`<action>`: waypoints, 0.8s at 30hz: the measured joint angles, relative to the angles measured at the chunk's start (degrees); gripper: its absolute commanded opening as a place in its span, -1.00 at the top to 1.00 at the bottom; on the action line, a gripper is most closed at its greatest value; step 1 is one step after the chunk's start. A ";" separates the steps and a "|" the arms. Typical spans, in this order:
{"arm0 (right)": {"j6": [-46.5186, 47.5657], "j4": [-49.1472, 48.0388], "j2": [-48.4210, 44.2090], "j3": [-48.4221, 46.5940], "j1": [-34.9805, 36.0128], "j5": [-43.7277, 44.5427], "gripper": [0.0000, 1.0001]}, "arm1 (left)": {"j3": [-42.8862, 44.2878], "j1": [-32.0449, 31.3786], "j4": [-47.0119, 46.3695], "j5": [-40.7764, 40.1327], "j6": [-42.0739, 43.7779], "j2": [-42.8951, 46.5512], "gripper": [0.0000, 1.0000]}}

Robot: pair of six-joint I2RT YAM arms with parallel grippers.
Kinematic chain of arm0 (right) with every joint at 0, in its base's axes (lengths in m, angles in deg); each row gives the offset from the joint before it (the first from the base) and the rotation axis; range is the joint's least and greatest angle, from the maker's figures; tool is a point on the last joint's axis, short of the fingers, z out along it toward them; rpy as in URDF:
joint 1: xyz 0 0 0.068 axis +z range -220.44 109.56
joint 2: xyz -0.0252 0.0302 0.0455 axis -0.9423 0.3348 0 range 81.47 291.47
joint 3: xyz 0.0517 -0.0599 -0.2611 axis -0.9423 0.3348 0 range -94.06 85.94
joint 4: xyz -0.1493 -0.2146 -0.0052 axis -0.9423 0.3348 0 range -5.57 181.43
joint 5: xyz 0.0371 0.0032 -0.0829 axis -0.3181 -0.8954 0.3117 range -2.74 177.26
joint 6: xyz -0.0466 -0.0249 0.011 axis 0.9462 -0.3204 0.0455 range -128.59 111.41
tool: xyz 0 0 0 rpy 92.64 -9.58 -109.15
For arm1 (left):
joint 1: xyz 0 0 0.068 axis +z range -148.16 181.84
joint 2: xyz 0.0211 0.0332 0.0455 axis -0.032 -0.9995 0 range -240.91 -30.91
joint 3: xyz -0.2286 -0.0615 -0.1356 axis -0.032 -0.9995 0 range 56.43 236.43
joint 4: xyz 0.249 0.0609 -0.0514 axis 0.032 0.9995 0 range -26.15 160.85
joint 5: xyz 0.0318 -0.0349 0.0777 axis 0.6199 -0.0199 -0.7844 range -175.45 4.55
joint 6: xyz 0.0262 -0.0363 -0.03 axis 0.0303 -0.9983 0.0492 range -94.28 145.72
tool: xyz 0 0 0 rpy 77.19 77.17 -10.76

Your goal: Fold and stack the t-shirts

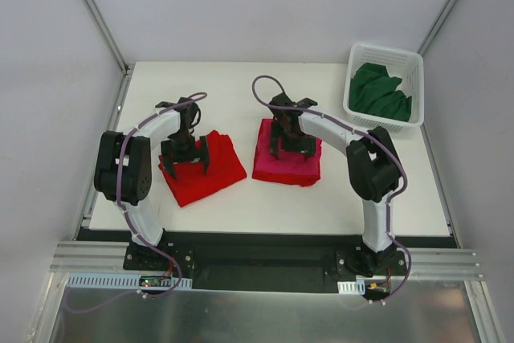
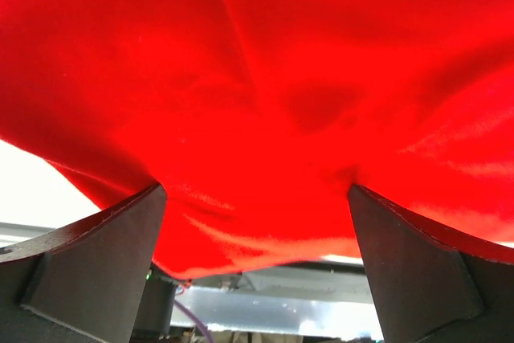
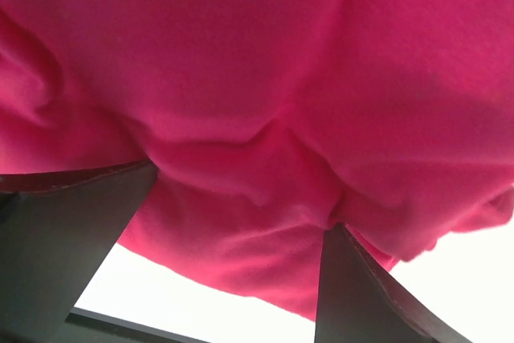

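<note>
Left claw (image 1: 186,156) sitting wide open on folded red shirt (image 1: 218,171), left part of table (image 1: 233,94). Right claw (image 1: 292,144) sitting wide open on folded pink shirt (image 1: 285,169), middle. Green shirt (image 1: 380,92) lying bunched in basket (image 1: 384,49).

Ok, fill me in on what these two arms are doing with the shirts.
Each arm is at one folded shirt on the white table. The left arm has its jaws wide open, down on the red t-shirt. The right arm has the same stance on the magenta-pink t-shirt. Neither has closed on the cloth. The two shirts lie side by side, not stacked. The dark green t-shirt sits crumpled in the white lattice basket at the far right corner.
</note>
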 measured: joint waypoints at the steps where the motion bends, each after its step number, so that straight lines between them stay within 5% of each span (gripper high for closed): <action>1: 0.20 -0.24 0.33 0.00 0.00 0.00 -0.93 | -0.74 0.00 -0.94 -0.22 -0.33 0.00 -0.99; 24: 6.36 1.66 14.60 -21.03 -0.07 -0.26 -0.93 | -14.84 -0.33 -7.43 -0.72 -1.27 9.09 -0.99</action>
